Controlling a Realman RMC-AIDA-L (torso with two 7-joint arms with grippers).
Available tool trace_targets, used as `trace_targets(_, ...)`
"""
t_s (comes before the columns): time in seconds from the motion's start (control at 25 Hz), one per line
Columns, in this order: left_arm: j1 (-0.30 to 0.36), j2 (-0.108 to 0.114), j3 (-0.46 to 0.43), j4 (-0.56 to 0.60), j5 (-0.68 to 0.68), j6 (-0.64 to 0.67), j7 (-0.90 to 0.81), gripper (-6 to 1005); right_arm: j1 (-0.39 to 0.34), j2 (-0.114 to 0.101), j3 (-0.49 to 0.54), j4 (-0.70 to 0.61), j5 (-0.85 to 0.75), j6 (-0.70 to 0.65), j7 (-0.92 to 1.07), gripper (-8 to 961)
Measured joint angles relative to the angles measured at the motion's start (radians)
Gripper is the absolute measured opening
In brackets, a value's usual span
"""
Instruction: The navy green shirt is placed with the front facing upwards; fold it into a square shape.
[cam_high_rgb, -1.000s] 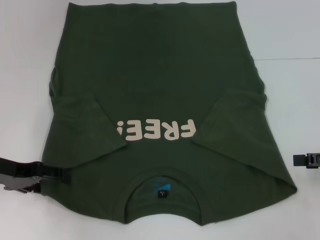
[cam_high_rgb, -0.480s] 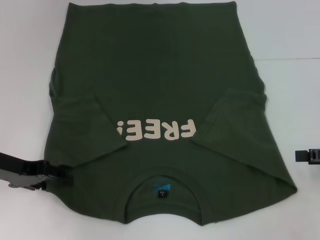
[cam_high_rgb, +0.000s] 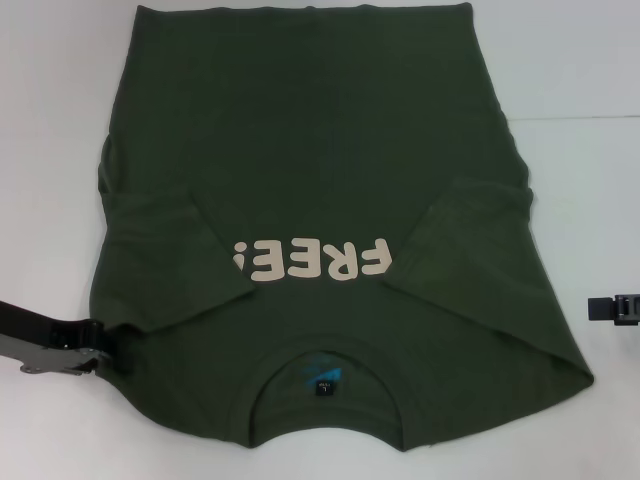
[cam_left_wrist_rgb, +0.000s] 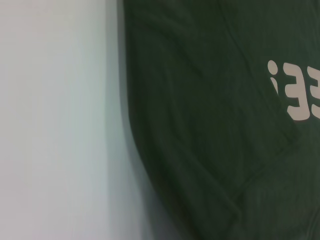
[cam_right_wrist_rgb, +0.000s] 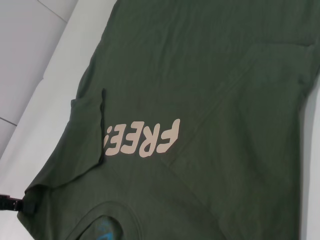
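Note:
The navy green shirt lies flat on the white table, front up. Its cream "FREE!" print reads upside down to me, and the round collar with a small blue label is at the near edge. Both short sleeves are folded inward over the chest. My left gripper sits low at the near left, right at the shirt's shoulder edge. My right gripper is at the far right, off the cloth. The left wrist view shows the shirt and its side edge; the right wrist view shows the shirt and its print.
The white table surrounds the shirt, with bare strips to the left and right. A thin seam runs across the table at the right. The shirt's hem reaches the far edge of the head view.
My left gripper has begun to close at the shirt's shoulder edge. The right gripper has barely shifted. The shirt lies as before.

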Motion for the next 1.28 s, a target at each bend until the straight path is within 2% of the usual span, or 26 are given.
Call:
trace_targets(0.12,0.0,0.002,-0.001,0.0,0.0,-0.006,-0.006,423,0.002,0.0,-0.004,0.0,0.0,0.0,0.0,852)
trace_targets(0.32,0.004,0.004,-0.004,-0.001,0.0,-0.013,-0.01,187,0.01,-0.003,-0.005,-0.007,-0.022,-0.012,0.02,852)
trace_targets(0.44,0.002,0.006,-0.004,-0.002,-0.005,-0.008,-0.008,42,0.043,-0.031,-0.001,-0.027,-0.104,-0.039,0.119,852)
trace_targets(0.6,-0.004,0.01,-0.005,-0.003,-0.007,-0.001,-0.003,42,0.092,-0.084,0.004,-0.031,-0.174,-0.096,0.296,853)
trace_targets(0.72,-0.005,0.011,-0.002,-0.003,-0.007,0.003,0.0,41,0.128,-0.107,-0.004,-0.03,-0.213,-0.148,0.376,853)
trace_targets(0.96,-0.005,0.012,-0.004,-0.003,-0.006,0.011,0.003,41,0.183,-0.1,-0.007,-0.028,-0.313,-0.17,0.422,853)
trace_targets(1.28,-0.003,0.009,-0.005,-0.003,-0.009,0.014,0.018,41,0.21,-0.047,-0.023,0.019,-0.367,-0.094,0.412,853)
